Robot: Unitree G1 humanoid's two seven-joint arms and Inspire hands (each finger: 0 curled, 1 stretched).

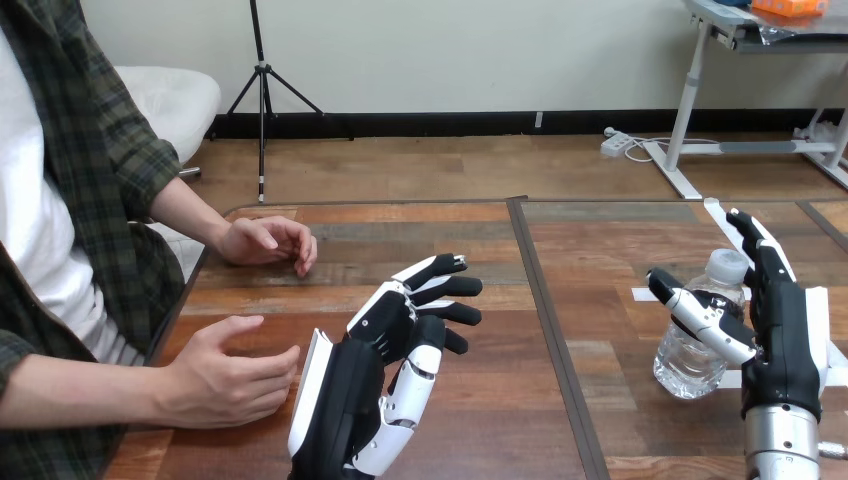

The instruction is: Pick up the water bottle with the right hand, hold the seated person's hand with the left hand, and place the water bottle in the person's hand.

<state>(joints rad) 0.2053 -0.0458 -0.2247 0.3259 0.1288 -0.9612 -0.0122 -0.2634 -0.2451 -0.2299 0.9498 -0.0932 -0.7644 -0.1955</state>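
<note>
At view's right, straight-fingered right hand [790, 340] beside water bottle [686, 365], thumb partly hiding it; left hand [375, 372] spread, empty.

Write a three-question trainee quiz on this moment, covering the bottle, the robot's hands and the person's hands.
1. Fill the gap: the left hand, open beside the person's nearer hand, holds ____.
2. True or false: the water bottle lies on its side.
3. Which is closest to the water bottle?
A) the left hand
B) the right hand
C) the person's farther hand

Key: 1 nothing; 2 false, it stands upright; 3 B, with the thumb in front of the bottle and the fingers straight.
</note>
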